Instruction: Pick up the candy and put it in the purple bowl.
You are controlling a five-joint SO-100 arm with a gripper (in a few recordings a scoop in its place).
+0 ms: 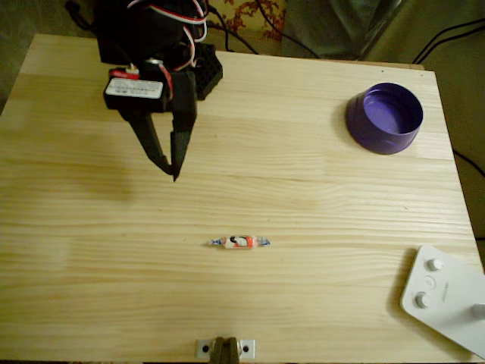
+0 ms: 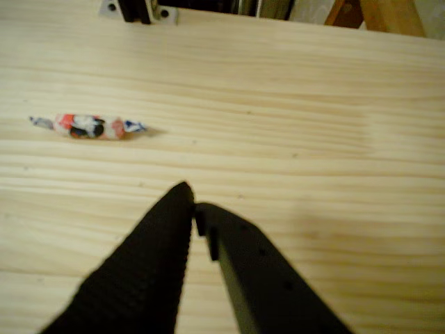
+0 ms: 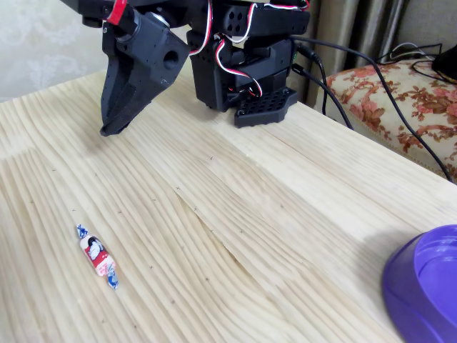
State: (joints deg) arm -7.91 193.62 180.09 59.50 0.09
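Closest to the wrist camera, the gripper fills the lower frame, its two black fingers meeting at the tips, so the jaws are closed on nothing. Beyond them and off to the left in that view lies the candy, flat on the bare wooden table and well apart from the fingertips.

In the overhead view the candy rests near the middle of the table, its long axis running left to right across the picture, along the grain. The gripper hangs above and to the left of it, the fingers pointing down the picture. To my eye the coming move turns on this: the jaws must open, travel toward the sweet, and straddle its slim body across the short side instead of the twisted ends.

The candy is small and slender, with a white wrapper marked red-orange and black, and bluish twists. The purple bowl stands near the table's top right corner, well apart from both.
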